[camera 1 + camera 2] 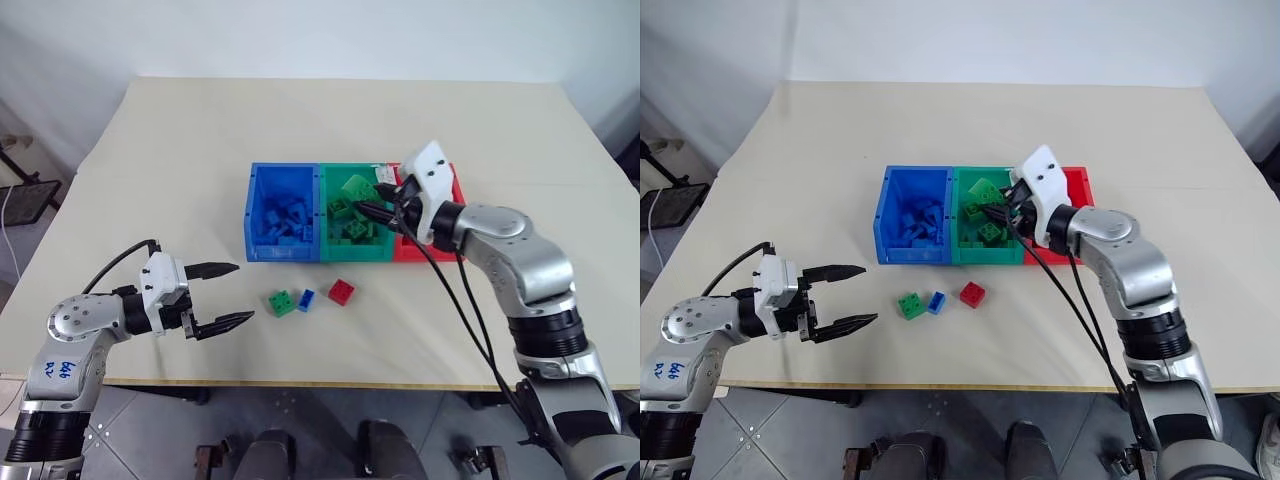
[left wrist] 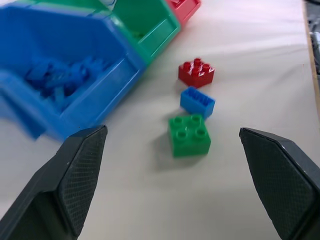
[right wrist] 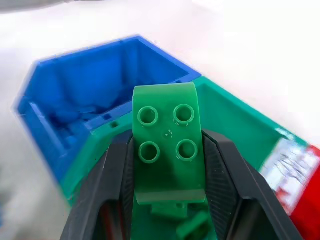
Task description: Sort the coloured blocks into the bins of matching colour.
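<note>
Green plastic, a studded green block (image 3: 167,150), was clamped between the fingers of the right gripper (image 3: 168,197), poised over the green bin (image 1: 340,252). A slip sideways from there could drop it into the blue bin (image 1: 256,215) adjoining. Just in front of the blue and green bins, three loose blocks lay in a row: green (image 2: 189,134), blue (image 2: 197,101), red (image 2: 196,72). Facing them, the left gripper (image 1: 222,295) was held wide apart, empty.
</note>
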You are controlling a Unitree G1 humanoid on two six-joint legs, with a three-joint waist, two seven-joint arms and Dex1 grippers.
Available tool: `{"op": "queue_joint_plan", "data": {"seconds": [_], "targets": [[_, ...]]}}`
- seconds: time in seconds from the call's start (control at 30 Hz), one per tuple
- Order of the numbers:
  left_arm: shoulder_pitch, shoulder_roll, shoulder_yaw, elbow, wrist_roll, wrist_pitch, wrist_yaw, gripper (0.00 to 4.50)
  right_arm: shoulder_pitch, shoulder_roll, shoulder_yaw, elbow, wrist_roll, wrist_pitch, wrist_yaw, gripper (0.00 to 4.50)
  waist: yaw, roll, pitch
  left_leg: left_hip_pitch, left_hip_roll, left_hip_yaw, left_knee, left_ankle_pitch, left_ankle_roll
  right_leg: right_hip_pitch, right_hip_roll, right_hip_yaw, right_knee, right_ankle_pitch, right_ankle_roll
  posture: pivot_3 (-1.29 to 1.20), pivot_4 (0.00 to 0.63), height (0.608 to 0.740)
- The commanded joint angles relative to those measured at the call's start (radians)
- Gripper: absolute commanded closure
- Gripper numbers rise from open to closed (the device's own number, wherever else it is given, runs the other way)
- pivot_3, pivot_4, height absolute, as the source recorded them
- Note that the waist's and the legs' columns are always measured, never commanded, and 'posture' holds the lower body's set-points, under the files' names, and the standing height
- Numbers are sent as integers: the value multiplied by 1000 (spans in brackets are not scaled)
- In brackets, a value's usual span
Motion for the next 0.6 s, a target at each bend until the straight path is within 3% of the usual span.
{"op": "queue_joint_plan", "data": {"seconds": [0.03, 0.17, 0.4, 0.5, 0.6], "targets": [[17, 45, 17, -79, -27, 45, -9, 0, -20, 4, -22, 25, -24, -56, 6, 1345, -2, 0, 0, 0, 0, 0, 0, 0, 0, 0, 0, 0, 0, 0, 0, 0, 150, 740], [-2, 48, 25, -71, -13, 27, 2, 0, 38, -42, -63, -44, -1, -76, 62, 31, -1, 1, 0, 0, 1, 1, 0, 0, 0, 0, 1, -1, -1, 0, 0, 0, 150, 740], [-50, 81, 41, 82, 22, -61, -51, 0, 417, -184, -281, -285, 206, -306, 403, 31, 3, 0, 0, -1, 0, 1, 0, 0, 0, 1, 0, -3, -2, 0, 0, 0, 150, 740], [-89, 100, 36, 167, 33, -99, -85, 0, 609, -263, -413, -315, 279, -306, 499, 31, 12, 0, 0, 0, -1, 2, 0, 0, 0, 2, 1, -4, -3, 0, 0, 0, 150, 740], [-114, 138, -2, 199, 47, -110, -155, 0, 790, -327, -520, -300, 254, -427, 617, 31, 23, 0, 0, 2, -1, 4, 1, 0, 0, 4, 1, -4, -3, 0, 0, 0, 150, 740]]}}
